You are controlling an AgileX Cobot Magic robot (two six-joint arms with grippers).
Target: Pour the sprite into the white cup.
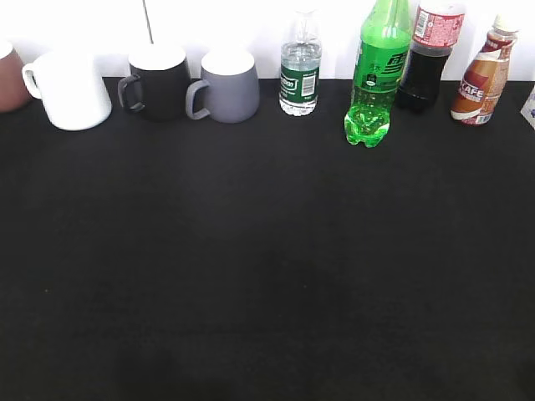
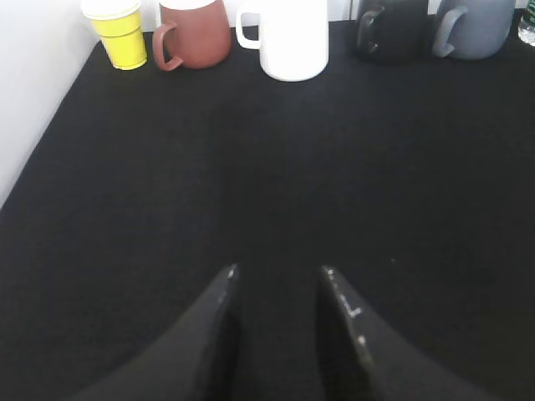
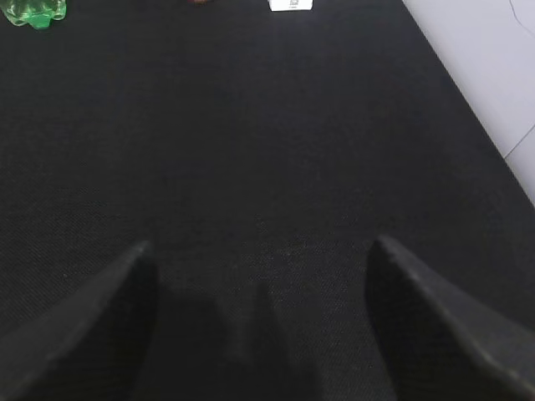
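Observation:
The sprite, a tall bright-green bottle with a lobed base, stands upright at the back of the black table, right of centre; its base shows in the top left of the right wrist view. The white cup stands at the back left, handle to the left, and shows in the left wrist view. My left gripper is open and empty, high over the table well in front of the cup. My right gripper is wide open and empty, far from the bottle. Neither gripper shows in the exterior view.
Along the back stand a brown mug, a yellow cup, a black mug, a grey mug, a clear water bottle, a cola bottle and a coffee bottle. The table's right edge is near.

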